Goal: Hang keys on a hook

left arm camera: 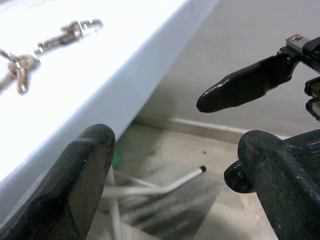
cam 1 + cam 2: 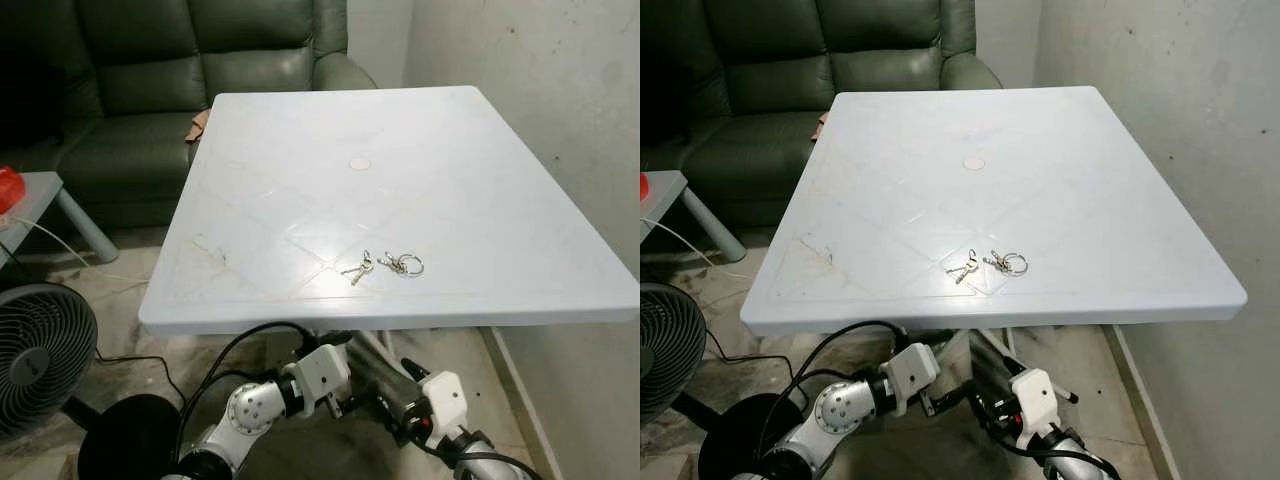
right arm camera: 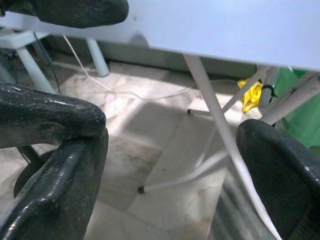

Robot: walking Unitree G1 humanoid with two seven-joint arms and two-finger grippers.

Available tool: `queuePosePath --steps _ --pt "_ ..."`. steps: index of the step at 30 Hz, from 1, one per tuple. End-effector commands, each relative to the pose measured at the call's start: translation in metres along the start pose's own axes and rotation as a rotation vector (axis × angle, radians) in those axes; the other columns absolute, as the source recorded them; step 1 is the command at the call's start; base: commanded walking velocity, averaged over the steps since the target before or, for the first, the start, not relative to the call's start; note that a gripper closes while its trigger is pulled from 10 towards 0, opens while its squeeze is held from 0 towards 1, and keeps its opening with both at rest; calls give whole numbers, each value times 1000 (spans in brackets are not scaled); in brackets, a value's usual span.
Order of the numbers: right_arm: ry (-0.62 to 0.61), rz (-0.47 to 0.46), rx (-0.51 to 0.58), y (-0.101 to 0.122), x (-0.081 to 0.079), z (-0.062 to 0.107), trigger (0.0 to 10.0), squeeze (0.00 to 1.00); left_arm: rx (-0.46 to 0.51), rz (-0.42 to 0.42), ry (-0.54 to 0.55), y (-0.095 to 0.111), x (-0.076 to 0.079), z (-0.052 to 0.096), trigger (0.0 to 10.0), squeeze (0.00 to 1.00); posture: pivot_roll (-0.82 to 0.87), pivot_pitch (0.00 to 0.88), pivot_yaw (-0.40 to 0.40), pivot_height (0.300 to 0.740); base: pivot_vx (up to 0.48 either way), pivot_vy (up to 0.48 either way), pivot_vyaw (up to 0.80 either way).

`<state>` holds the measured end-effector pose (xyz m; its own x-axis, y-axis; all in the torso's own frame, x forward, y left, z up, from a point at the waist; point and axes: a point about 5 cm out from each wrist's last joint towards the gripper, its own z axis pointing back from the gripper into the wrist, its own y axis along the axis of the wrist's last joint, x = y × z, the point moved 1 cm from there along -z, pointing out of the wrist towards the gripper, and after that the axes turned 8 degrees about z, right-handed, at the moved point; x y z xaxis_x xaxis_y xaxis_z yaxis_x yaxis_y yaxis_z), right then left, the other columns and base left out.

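Note:
A small bunch of keys [image 2: 361, 267] with a metal ring and clasp [image 2: 405, 264] lies flat on the white table [image 2: 300, 200], close to its front edge and a little right of centre. Both arms are low in front of the table, below the level of its top. My left gripper [image 1: 175, 142] is open beside the table's edge, and the keys [image 1: 17, 67] lie on the top just beyond it. My right gripper [image 3: 170, 130] is open too, facing under the table toward its white legs [image 3: 220, 125]. The two grippers point toward each other with nothing in either.
A wall [image 2: 560, 120] runs along the table's right side. A dark green sofa [image 2: 150, 90] stands behind the table. At the left are a floor fan [image 2: 35, 355], a small grey side table [image 2: 40, 195] and a cable on the floor.

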<state>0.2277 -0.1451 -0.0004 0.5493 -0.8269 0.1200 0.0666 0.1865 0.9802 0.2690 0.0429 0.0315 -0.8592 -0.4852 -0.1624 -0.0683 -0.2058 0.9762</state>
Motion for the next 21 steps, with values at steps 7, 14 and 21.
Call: queuePosePath --steps 7,14,21 --pt "74 -5 106 27 -8 -15 10000 0 90 -36 -10 26 -9 -11 10000 0 -102 12 55 740 0 0 0" --pt "95 1 170 49 -3 -21 10000 0 140 -72 -35 39 -10 -12 10000 0 -93 0 51 740 0 0 0" --pt "51 -21 238 72 7 -27 10000 0 177 -54 34 51 -27 -6 10000 0 -80 0 42 740 0 0 0"
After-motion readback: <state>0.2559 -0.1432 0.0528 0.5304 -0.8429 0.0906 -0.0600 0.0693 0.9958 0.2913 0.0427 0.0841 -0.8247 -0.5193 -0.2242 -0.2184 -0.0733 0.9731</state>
